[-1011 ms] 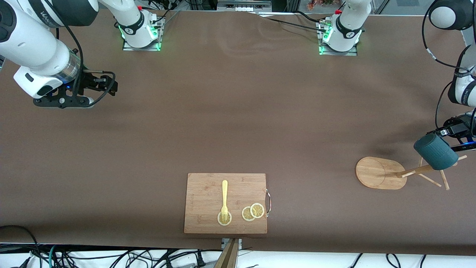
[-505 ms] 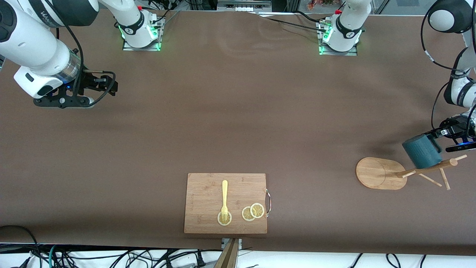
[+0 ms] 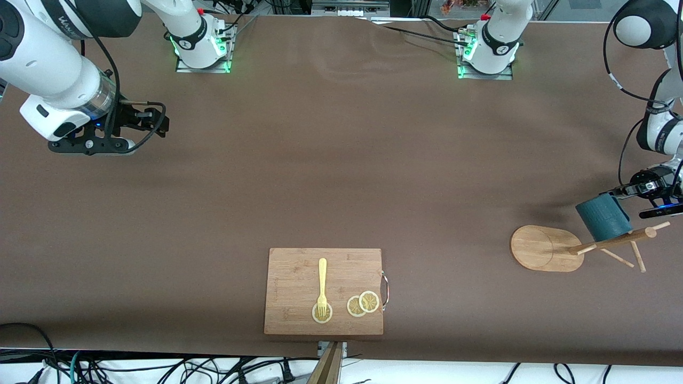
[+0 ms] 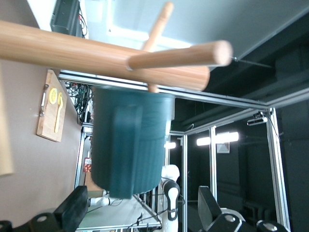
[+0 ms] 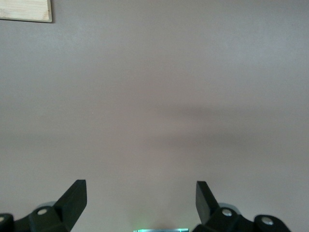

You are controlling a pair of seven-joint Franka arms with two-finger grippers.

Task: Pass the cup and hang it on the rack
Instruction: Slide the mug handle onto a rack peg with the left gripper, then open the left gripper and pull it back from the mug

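One rigid, glazed, likely slippery cup (image 4: 130, 145) hung on rack (image 3: 547, 248); left gripper (image 4: 140, 215) spread, empty; right gripper (image 5: 140, 200) spread, waiting over tabletop (image 3: 341, 170); best regripped by handle.

Right wrist cam: I see mostly bare, matte brown table covering (image 5: 154, 96) filling the frame. Right gripper (image 5: 141, 198) at the bottom edge, its two black fingers (image 5: 72, 195) spread wide apart, nothing between them. Corner of a light wooden rectangular board (image 5: 25, 9) in the upper left. Faint darker shadow band across mid-frame.
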